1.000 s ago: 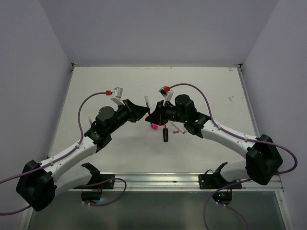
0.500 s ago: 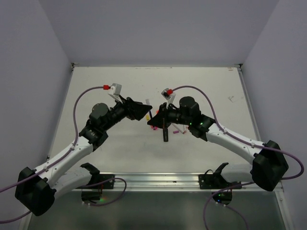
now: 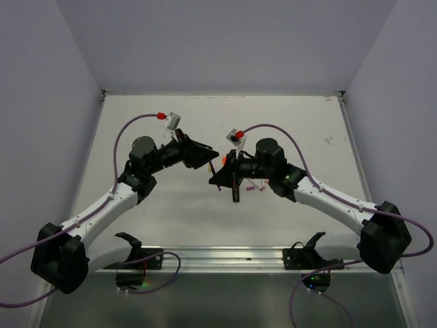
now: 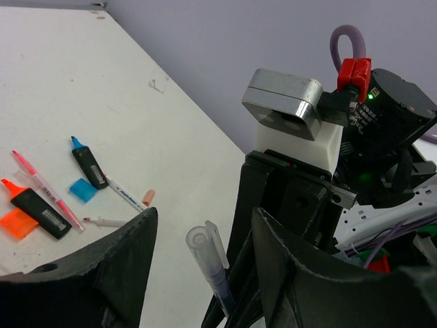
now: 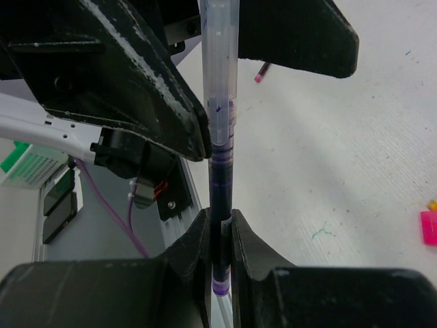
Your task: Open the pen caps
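My right gripper (image 5: pixel 220 236) is shut on the dark purple body of a thin pen (image 5: pixel 220 171) and holds it above the table. The pen's translucent cap (image 5: pixel 220 55) points at my left gripper. In the left wrist view the cap (image 4: pixel 203 249) stands between the spread fingers (image 4: pixel 130 260) of my left gripper (image 4: pixel 205 225), which is open and does not touch it. In the top view the left gripper (image 3: pixel 207 160) and right gripper (image 3: pixel 217 179) meet at mid-table.
On the table lie a black highlighter with an orange tip (image 4: pixel 37 208) beside its orange cap (image 4: pixel 17 224), a blue-tipped highlighter (image 4: pixel 89 164) with its blue cap (image 4: pixel 83 190), a pink pen (image 4: pixel 44 184) and a white pen (image 4: pixel 123 193). A pink cap (image 5: pixel 429 227) lies near the right gripper.
My left gripper has drawn back, turned and come in with its open jaws round the pen's cap. My right gripper has shifted slightly toward my base, still holding the pen.
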`<action>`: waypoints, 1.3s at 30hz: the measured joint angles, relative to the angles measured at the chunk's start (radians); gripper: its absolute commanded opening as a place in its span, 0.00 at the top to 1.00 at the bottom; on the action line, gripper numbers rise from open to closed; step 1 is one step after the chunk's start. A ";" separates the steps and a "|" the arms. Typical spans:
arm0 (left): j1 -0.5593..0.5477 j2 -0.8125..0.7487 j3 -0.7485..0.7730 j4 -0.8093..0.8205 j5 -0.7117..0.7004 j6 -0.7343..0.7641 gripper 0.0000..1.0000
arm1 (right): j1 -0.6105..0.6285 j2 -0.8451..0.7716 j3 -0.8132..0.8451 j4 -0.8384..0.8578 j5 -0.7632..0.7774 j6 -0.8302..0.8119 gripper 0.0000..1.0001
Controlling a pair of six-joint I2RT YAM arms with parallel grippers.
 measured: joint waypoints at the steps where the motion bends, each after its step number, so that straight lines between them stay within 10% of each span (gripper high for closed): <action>1: 0.000 0.003 0.000 0.006 0.011 -0.001 0.46 | 0.000 0.000 0.000 0.001 -0.003 -0.001 1.00; 11: 0.002 0.005 0.000 0.036 0.049 -0.040 0.99 | 0.000 0.003 0.000 0.006 -0.031 -0.017 1.00; 23: -0.007 -0.044 -0.005 -0.005 -0.040 -0.067 1.00 | 0.000 0.001 -0.034 0.085 -0.026 -0.040 1.00; 39: 0.004 -0.158 0.045 -0.070 -0.538 0.012 1.00 | 0.001 0.008 -0.214 0.039 0.009 -0.069 1.00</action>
